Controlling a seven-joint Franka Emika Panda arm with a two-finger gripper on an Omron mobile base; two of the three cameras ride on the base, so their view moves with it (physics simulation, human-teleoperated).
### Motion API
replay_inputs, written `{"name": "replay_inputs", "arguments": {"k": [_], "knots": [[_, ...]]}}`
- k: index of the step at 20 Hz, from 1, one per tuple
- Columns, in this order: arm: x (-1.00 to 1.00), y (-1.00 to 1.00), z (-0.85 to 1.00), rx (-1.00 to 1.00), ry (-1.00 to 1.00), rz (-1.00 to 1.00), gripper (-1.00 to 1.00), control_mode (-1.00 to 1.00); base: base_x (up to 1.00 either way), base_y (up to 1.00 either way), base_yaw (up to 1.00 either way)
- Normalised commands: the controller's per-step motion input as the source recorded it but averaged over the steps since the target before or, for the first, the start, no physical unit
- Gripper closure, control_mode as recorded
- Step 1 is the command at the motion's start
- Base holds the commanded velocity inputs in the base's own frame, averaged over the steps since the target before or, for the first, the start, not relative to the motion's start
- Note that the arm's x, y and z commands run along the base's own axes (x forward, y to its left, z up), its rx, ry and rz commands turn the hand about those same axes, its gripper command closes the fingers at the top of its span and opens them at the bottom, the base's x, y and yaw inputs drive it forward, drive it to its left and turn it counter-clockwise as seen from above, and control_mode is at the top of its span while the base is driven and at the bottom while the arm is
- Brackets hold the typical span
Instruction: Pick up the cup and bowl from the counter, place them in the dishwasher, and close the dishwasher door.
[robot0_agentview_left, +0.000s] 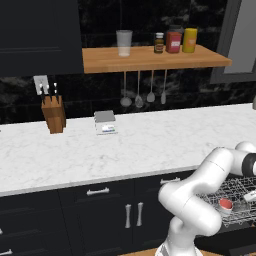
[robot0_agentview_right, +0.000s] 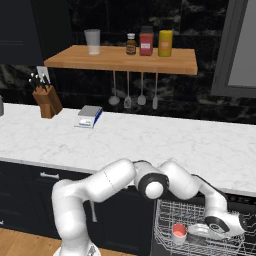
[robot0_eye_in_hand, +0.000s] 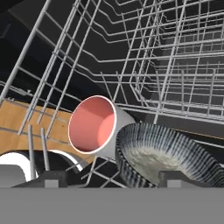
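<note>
Dark cabinets and a black stone wall frame a long white marble counter (robot0_agentview_left: 125, 145) in the left base view, with a knife block (robot0_agentview_left: 53, 114) and a small kitchen scale (robot0_agentview_left: 105, 123) on it and a wooden shelf (robot0_agentview_left: 150, 58) of jars above. At lower right the white arm (robot0_agentview_left: 200, 195) bends down into the dishwasher's pulled-out wire rack (robot0_agentview_left: 240, 192), where the red cup (robot0_agentview_left: 226, 204) sits among the wires. From the right base view, the arm reaches low and to the right, its gripper (robot0_agentview_right: 227, 226) down over the rack (robot0_agentview_right: 170, 220); the cup (robot0_agentview_right: 179, 231) stands in the rack, just beside a pale bowl (robot0_agentview_right: 199, 231), which lies next to the hand. Seen from the hand view, the cup (robot0_eye_in_hand: 92, 125) stands upright, tilted a little, with its pink mouth facing the camera, touching the ribbed dark bowl (robot0_eye_in_hand: 164, 153) right of it; both rest on the rack wires (robot0_eye_in_hand: 175, 65). The two fingertips (robot0_eye_in_hand: 52, 178) stand wide apart at the bottom edge, holding nothing, one below the cup and one in front of the bowl, which suggests both items are loaded. What appears left is to back out and shut the door.
</note>
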Motion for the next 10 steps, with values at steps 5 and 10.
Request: {"name": "replay_inputs", "arguments": {"k": [5,10], "knots": [[-0.27,0.01,0.89,0.0,0.0,0.0,-1.0,-1.0,0.0,0.0,0.0],[-0.71,0.01,1.0,-0.04,-0.02,0.0,-1.0,-1.0,0.0,0.0,0.0]]}}
